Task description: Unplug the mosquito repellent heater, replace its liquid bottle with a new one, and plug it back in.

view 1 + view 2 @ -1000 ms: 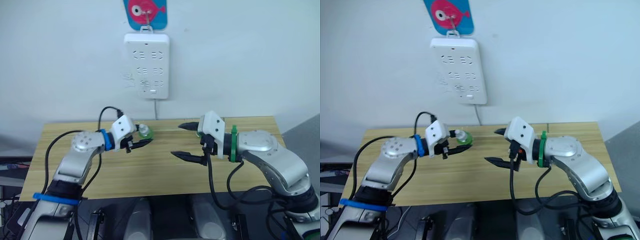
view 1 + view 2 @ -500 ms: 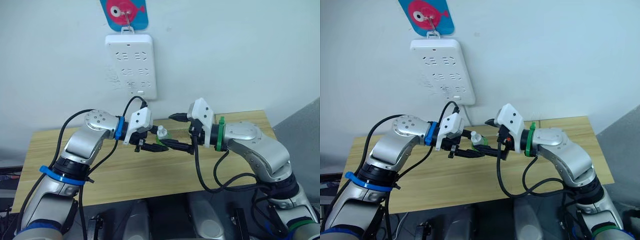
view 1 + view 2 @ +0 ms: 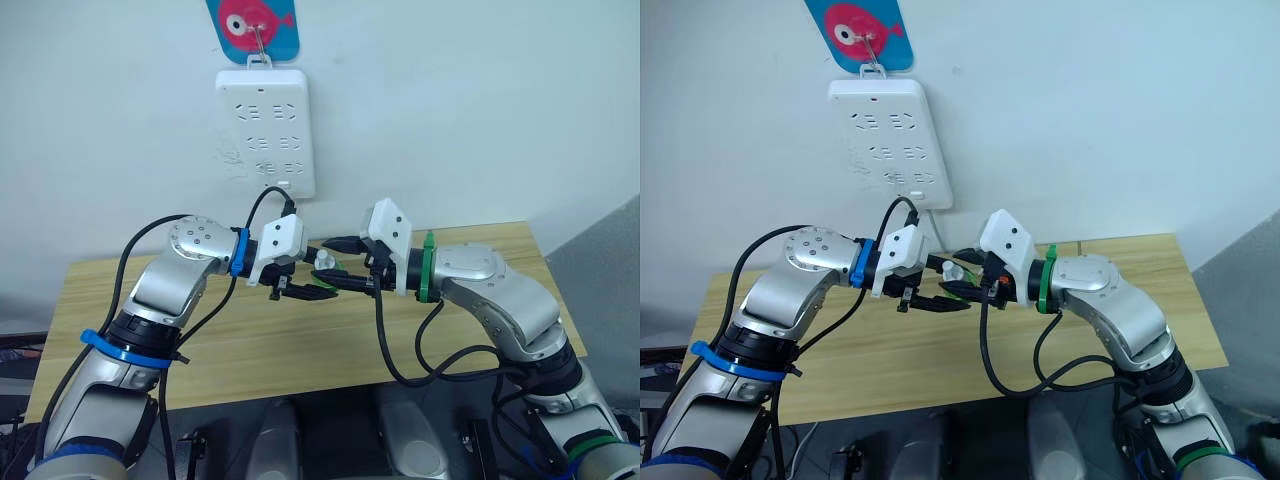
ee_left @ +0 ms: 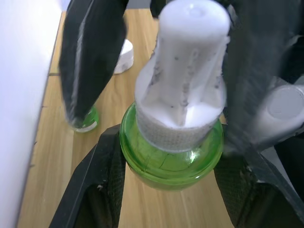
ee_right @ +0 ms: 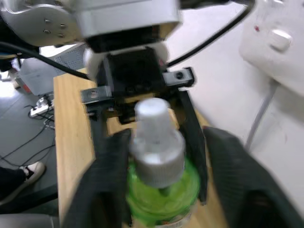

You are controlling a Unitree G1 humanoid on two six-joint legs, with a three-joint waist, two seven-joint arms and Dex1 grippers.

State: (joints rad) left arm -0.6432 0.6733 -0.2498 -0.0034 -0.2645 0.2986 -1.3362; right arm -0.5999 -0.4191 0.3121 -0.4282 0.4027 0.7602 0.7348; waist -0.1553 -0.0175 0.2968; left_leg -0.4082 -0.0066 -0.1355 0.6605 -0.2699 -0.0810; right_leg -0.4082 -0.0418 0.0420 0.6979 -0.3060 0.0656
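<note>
Left wrist view gives me the clearest count: two green bottles. One green bottle (image 4: pixel 172 156) with a white ribbed cap sits clamped between my left gripper (image 4: pixel 171 190) fingers, its jaws closed on the glass body. A second green bottle (image 4: pixel 84 121) stands on the wooden table (image 4: pixel 142 80), beside a small white cap (image 4: pixel 124 56).

From the head camera, my left gripper (image 3: pixel 305 285) and right gripper (image 3: pixel 345 265) meet above the table (image 3: pixel 300 340), with the held bottle (image 3: pixel 323 265) between them. My right jaws stand spread on either side of that bottle's cap; I cannot tell whether they touch it.

One white power strip (image 3: pixel 266 130) hangs on the wall, under a fish-shaped hook plate (image 3: pixel 252 25). I cannot make out the heater.
</note>
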